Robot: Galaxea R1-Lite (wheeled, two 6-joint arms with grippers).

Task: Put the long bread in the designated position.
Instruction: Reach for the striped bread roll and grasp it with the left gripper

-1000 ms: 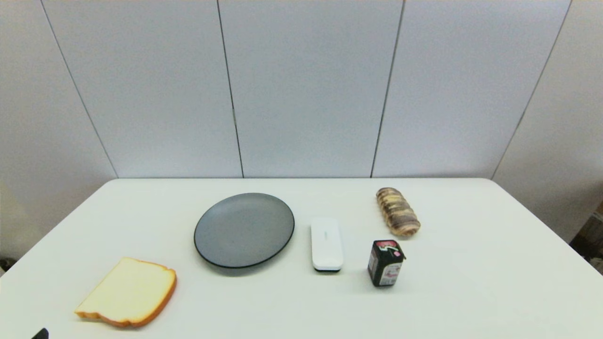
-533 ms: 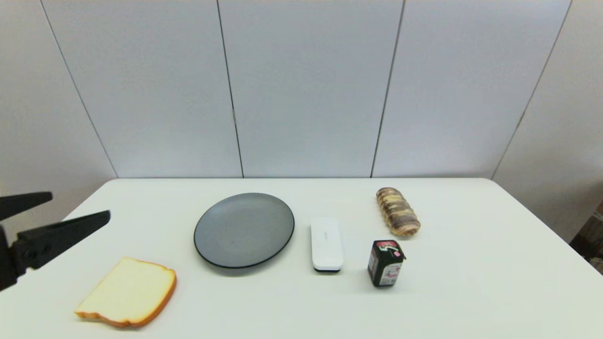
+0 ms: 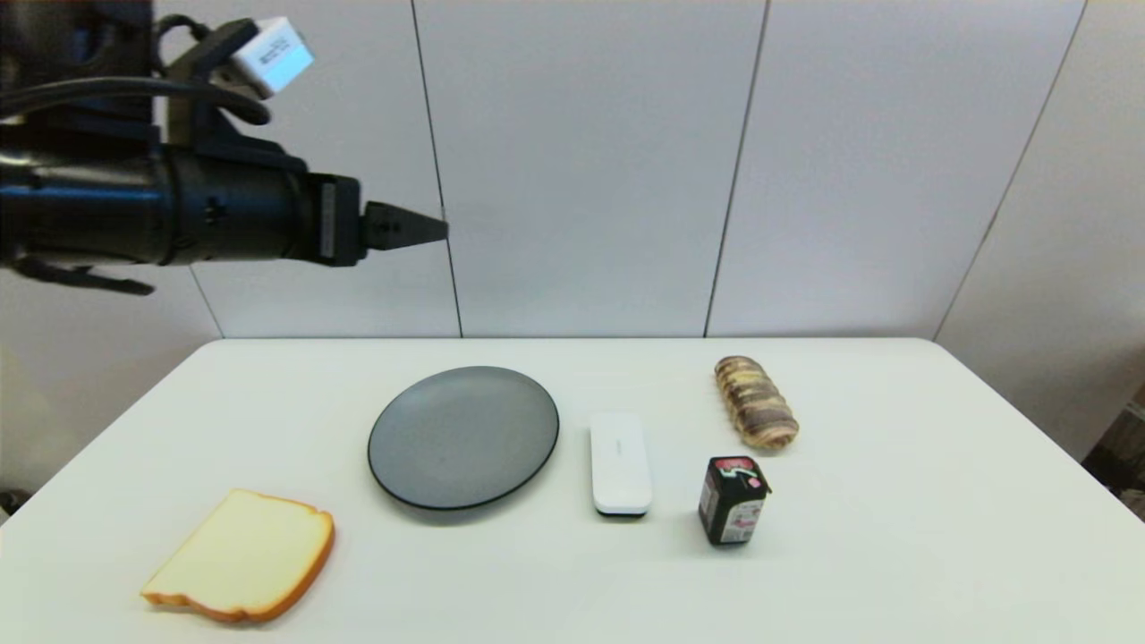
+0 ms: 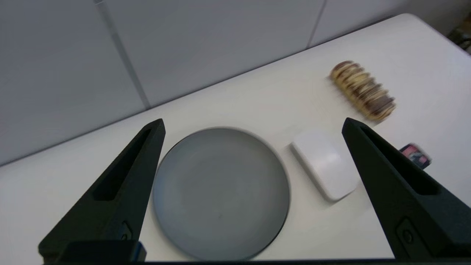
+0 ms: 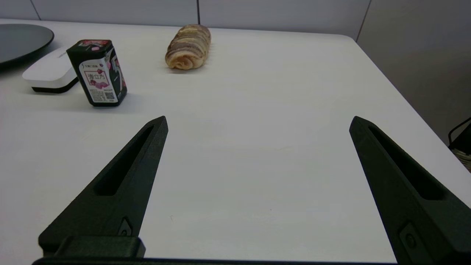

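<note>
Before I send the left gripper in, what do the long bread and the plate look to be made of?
Long bread: probably a foam or plastic replica, hedged; its matte ridged bands look very even, with no crumbs. Plate: ceramic or melamine, I cannot tell which; dark grey, smooth, soft sheen at the rim. The left gripper hangs open high above the table, and the right gripper is open, low over bare table.

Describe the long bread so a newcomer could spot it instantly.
On the white table, look right of the round dark-grey plate and white remote. The long bread lies just behind the small black carton: a stubby ridged loaf with marbled brown-and-tan bands, unlike the flat toast slice.
</note>
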